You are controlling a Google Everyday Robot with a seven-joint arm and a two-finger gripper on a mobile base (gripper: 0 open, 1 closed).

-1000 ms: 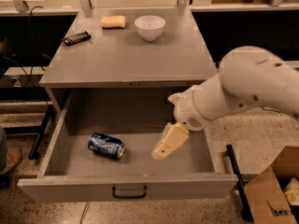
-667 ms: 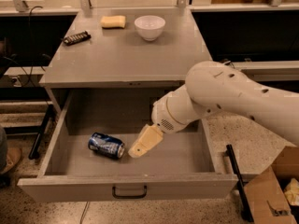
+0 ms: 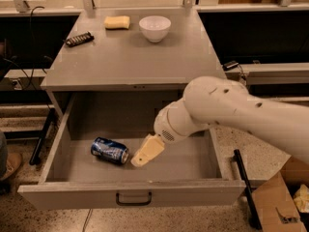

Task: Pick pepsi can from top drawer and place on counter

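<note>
- Camera view: the top drawer [image 3: 72, 196] is pulled fully out below the counter [image 3: 125, 62]; its dark handle [image 3: 133, 198] sits at the middle of the grey front panel.
- Pepsi can [image 3: 110, 151] lies on its side on the drawer floor, left of centre, with its silver end facing right, toward the gripper.
- Gripper [image 3: 139, 160] is down inside the drawer, tan in colour, angled down and to the left. Its tip is just beside the can's right end; contact cannot be judged.
- Whether the gripper is apart or together: cannot tell from this angle. It is not clamped on the can.
- White arm [image 3: 231, 110] enters from the right and crosses over the drawer's right half.
- On the counter, at the back: a white bowl [image 3: 155, 28], a yellow sponge [image 3: 117, 22] to its left, and a dark flat object [image 3: 79, 38] further left, near the edge.
- Cardboard box [image 3: 274, 204] stands on the floor at lower right.
</note>
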